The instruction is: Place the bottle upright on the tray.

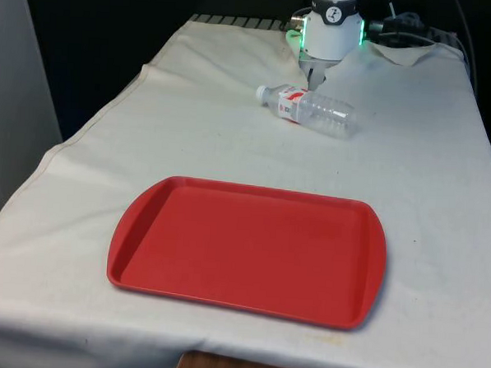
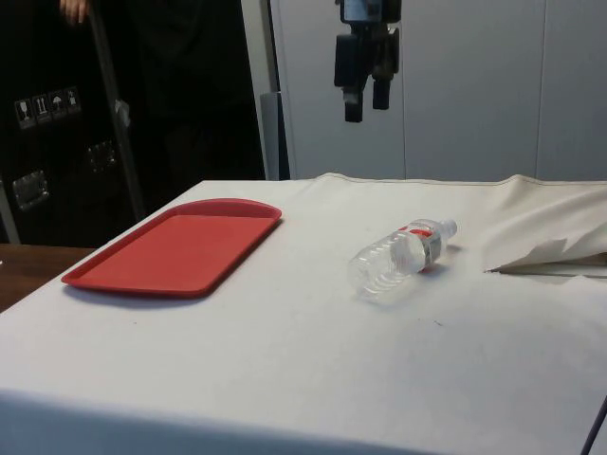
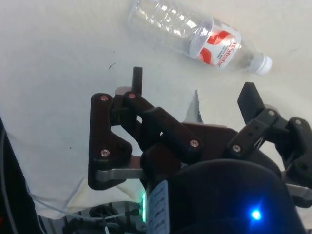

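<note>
A clear plastic bottle [image 1: 309, 110] with a red-and-white label and a white cap lies on its side on the white cloth, cap towards the front view's left. The side view shows the bottle [image 2: 402, 257] well apart from the red tray [image 2: 180, 246]. The tray [image 1: 250, 250] lies flat near the table's front edge with nothing on it. My gripper [image 2: 366, 102] hangs open high above the table, holding nothing. In the wrist view the gripper [image 3: 193, 90] has its fingers wide apart, and the bottle [image 3: 195, 31] lies on the cloth beyond the fingertips.
A raised fold of cloth [image 2: 550, 256] lies close to the bottle's cap end. Bunched cloth [image 1: 409, 52] sits at the table's far end near the robot's base. A person's hand [image 2: 72, 9] shows by a black case behind the tray.
</note>
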Robot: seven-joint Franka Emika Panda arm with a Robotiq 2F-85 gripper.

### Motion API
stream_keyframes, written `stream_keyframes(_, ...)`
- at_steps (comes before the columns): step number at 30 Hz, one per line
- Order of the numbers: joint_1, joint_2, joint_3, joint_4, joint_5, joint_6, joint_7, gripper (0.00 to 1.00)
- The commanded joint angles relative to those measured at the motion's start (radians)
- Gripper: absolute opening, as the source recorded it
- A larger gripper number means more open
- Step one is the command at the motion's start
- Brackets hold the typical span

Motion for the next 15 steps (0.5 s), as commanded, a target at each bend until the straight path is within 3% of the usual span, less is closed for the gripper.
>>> stream_keyframes(1,0.000,-0.001,0.002,-0.005,0.000,0.004,0.006,1.00)
stream_keyframes(15,-0.003,-0.015,0.019,-0.064,-0.001,0.056,0.110,1.00)
